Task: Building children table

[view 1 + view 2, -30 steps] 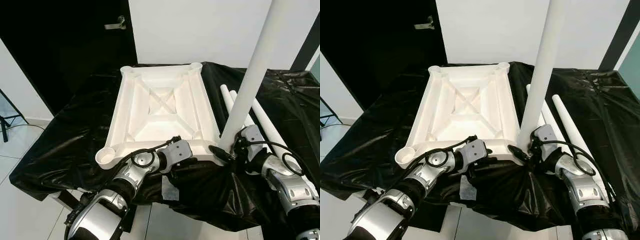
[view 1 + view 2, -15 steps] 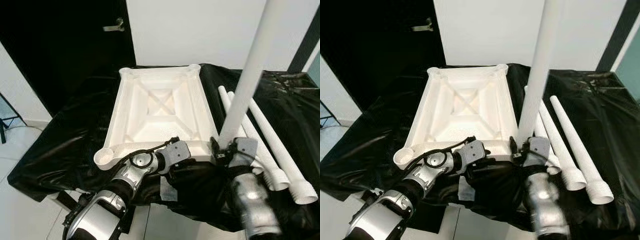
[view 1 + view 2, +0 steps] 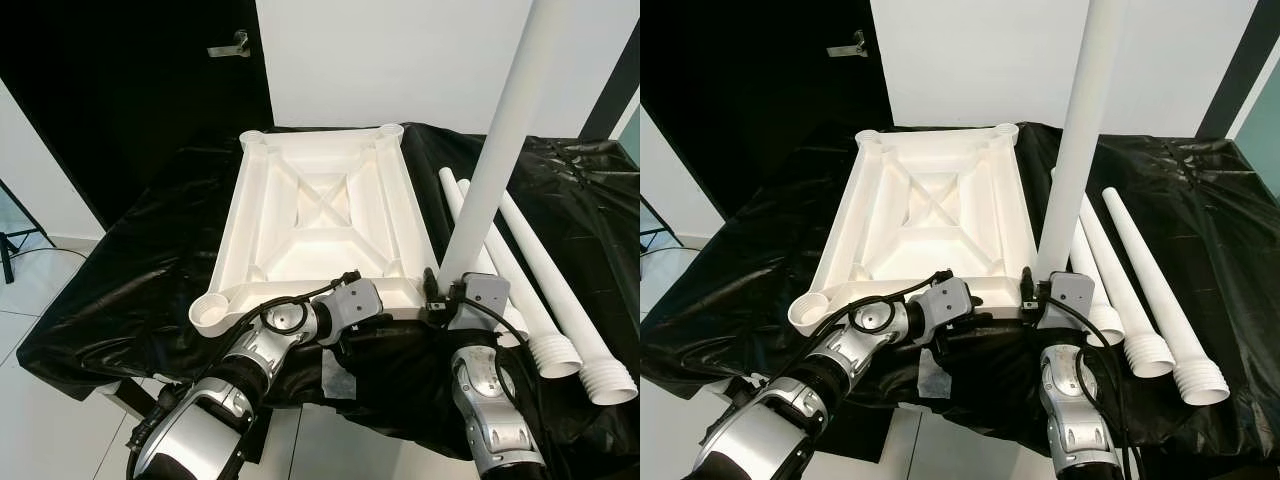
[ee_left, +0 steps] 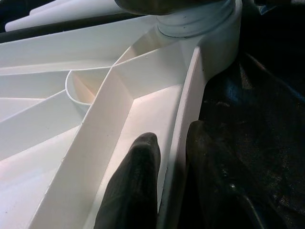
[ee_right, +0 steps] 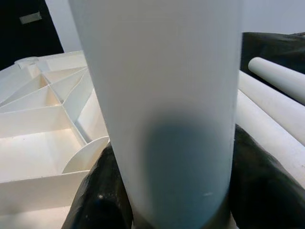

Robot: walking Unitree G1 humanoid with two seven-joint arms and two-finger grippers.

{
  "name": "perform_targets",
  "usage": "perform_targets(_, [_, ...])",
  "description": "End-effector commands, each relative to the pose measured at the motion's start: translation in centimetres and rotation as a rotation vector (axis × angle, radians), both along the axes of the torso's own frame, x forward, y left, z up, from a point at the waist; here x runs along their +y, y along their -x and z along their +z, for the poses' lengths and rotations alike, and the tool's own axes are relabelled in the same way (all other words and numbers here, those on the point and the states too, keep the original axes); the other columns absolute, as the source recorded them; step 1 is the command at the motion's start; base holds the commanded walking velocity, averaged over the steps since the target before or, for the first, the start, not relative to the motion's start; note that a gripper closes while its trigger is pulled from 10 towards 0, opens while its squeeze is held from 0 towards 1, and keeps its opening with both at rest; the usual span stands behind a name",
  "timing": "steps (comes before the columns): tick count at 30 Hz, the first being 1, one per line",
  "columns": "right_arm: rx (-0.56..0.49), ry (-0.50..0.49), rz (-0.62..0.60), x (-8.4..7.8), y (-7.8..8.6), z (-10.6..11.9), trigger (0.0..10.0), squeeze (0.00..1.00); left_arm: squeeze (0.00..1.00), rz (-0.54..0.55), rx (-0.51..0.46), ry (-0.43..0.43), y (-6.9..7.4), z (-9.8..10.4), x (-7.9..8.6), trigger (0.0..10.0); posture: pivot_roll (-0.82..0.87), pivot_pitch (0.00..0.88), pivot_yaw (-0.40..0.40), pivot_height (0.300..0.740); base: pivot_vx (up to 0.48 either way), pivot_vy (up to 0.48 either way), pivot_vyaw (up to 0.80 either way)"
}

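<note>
**One leg upright in its corner socket, both grippers clamped on white plastic**

The right gripper (image 5: 167, 210) has its two black fingers (image 5: 95, 195) closed around the base of a standing table leg (image 3: 500, 150), a smooth, matte white tube that rises straight past the top of the eye views. The leg's foot sits at the corner of the tabletop nearest the robot on its right side, and the gripper's grey wrist housing (image 3: 483, 297) lies just at 4 o'clock of that corner.

The left gripper (image 4: 171, 186) pinches the near rim of the tabletop (image 3: 320, 215) narrowly: one rounded black finger (image 4: 136, 186) lies inside the tray, the other outside against the black cover, with the thin white wall between them.

The tabletop is a single white moulded plastic rectangle lying upside down, crossed by stiffening ribs that meet in an X at its middle. It has four round corner sockets; three are open cups, including the one (image 3: 213, 315) at 9 o'clock of the left gripper.

Three more legs (image 3: 1145, 290) lie side by side at 3 o'clock of the tabletop, tapered white tubes with ridged, threaded wide ends toward the robot.

All of it rests on a crinkled, glossy black plastic sheet (image 3: 130, 280). No readable writing or label shows on any part.
</note>
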State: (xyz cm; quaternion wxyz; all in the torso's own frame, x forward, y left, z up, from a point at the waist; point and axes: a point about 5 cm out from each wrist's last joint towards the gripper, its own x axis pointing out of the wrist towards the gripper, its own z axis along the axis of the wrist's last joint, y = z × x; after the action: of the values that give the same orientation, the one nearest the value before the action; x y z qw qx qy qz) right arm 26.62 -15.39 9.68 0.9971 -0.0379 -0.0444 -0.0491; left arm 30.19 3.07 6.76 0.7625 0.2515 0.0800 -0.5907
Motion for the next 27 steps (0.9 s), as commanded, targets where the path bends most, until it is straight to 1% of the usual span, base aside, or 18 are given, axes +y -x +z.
perform_targets(1, [0.055, 0.022, 0.059, 0.3, 0.1, -1.0, 10.0, 1.00, 0.00, -0.018, 0.247, -0.196, 3.3, -5.7, 2.4, 10.0, -0.02, 0.000, 0.003, 0.740, 0.000, 0.000, 0.00])
perform_targets(2, [0.058, 0.036, 0.134, 0.4, 0.1, -1.0, 10.0, 1.00, 0.00, -0.018, 0.249, -0.196, 3.4, -5.7, 2.4, 10.0, -0.02, 0.000, 0.006, 0.740, 0.000, 0.000, 0.00])
perform_targets(3, [0.058, 0.036, 0.134, 0.4, 0.1, -1.0, 10.0, 1.00, 0.00, -0.018, 0.249, -0.196, 3.4, -5.7, 2.4, 10.0, -0.02, 0.000, 0.006, 0.740, 0.000, 0.000, 0.00])
perform_targets(4, [0.063, 0.045, 0.209, 0.4, 0.0, -1.0, 10.0, 1.00, 0.00, -0.018, 0.249, -0.196, 3.4, -5.7, 2.4, 10.0, -0.02, 0.000, 0.007, 0.740, 0.000, 0.000, 0.00])
perform_targets(5, [0.062, 0.054, 0.270, 0.1, -0.1, -0.8, 10.0, 0.00, 0.00, -0.018, 0.250, -0.196, 3.3, -5.7, 2.4, 10.0, -0.02, 0.000, 0.011, 0.740, 0.000, 0.000, 0.00])
perform_targets(6, [0.062, 0.054, 0.270, 0.1, -0.1, -0.8, 10.0, 0.00, 0.00, -0.018, 0.250, -0.196, 3.3, -5.7, 2.4, 10.0, -0.02, 0.000, 0.011, 0.740, 0.000, 0.000, 0.00])
perform_targets(7, [0.064, 0.054, 0.369, -0.6, -0.5, 0.0, 10.0, 0.00, 0.00, -0.020, 0.249, -0.195, 3.3, -5.7, 2.4, 10.0, -0.03, 0.000, 0.013, 0.740, 0.000, 0.000, 0.00])
perform_targets(8, [0.064, 0.055, 0.394, -0.7, -0.6, 0.2, 10.0, 0.00, 0.00, -0.021, 0.249, -0.195, 3.3, -5.6, 2.4, 10.0, -0.03, 0.000, 0.013, 0.740, 0.000, 0.000, 0.00])
perform_targets(10, [0.065, 0.057, 0.414, -0.9, -0.8, 0.4, 10.0, 0.00, 0.00, -0.021, 0.249, -0.195, 3.3, -5.6, 2.4, 10.0, -0.03, 0.000, 0.014, 0.740, 0.000, 0.000, 0.00])
perform_targets(11, [0.073, 0.063, 0.455, -1.1, -0.9, 0.6, 10.0, 0.00, 0.00, -0.022, 0.249, -0.195, 3.3, -5.6, 2.3, 10.0, -0.03, 0.000, 0.015, 0.740, 0.000, 0.000, 0.00])
perform_targets(14, [0.080, 0.066, 0.482, -1.3, -1.1, 0.8, 10.0, 0.00, 0.00, -0.023, 0.249, -0.195, 3.3, -5.6, 2.3, 10.0, -0.03, 0.000, 0.015, 0.740, 0.000, 0.000, 0.00])
perform_targets(15, [0.103, 0.106, 0.583, -1.6, -1.0, 0.9, 10.0, 0.00, 0.00, -0.024, 0.250, -0.194, 3.3, -5.6, 2.2, 10.0, -0.03, 0.000, 0.015, 0.740, 0.000, 0.000, 0.00])
perform_targets(16, [0.103, 0.106, 0.583, -1.6, -1.0, 0.9, 10.0, 0.00, 0.00, -0.024, 0.250, -0.194, 3.3, -5.6, 2.2, 10.0, -0.03, 0.000, 0.015, 0.740, 0.000, 0.000, 0.00])
perform_targets(18, [0.167, 0.158, 0.731, -2.0, -0.8, 0.8, 10.0, 0.00, 0.00, -0.025, 0.251, -0.194, 3.3, -5.6, 2.2, 10.0, -0.03, 0.000, 0.016, 0.740, 0.000, 0.000, 0.00])
perform_targets(19, [0.167, 0.158, 0.731, -2.0, -0.8, 0.8, 10.0, 0.00, 0.00, -0.025, 0.251, -0.194, 3.3, -5.6, 2.2, 10.0, -0.03, 0.000, 0.016, 0.740, 0.000, 0.000, 0.00])
perform_targets(21, [0.234, 0.204, 0.833, -2.6, -0.6, 0.5, 10.0, 0.00, 0.00, -0.024, 0.251, -0.195, 3.3, -5.6, 2.2, 10.0, -0.03, 0.000, 0.014, 0.740, 0.000, 0.000, 0.00])
perform_targets(25, [0.277, 0.240, 0.883, -3.3, -0.6, 0.3, 10.0, 0.00, 0.00, -0.021, 0.250, -0.194, 3.2, -5.6, 2.3, 10.0, -0.02, 0.000, 0.013, 0.740, 0.000, 0.000, 0.00])
perform_targets(27, [0.303, 0.272, 0.909, -4.0, -1.0, 0.4, 10.0, 0.00, 0.00, -0.016, 0.248, -0.194, 3.2, -5.5, 2.4, 10.0, -0.02, 0.000, 0.014, 0.740, 0.000, 0.000, 0.00])
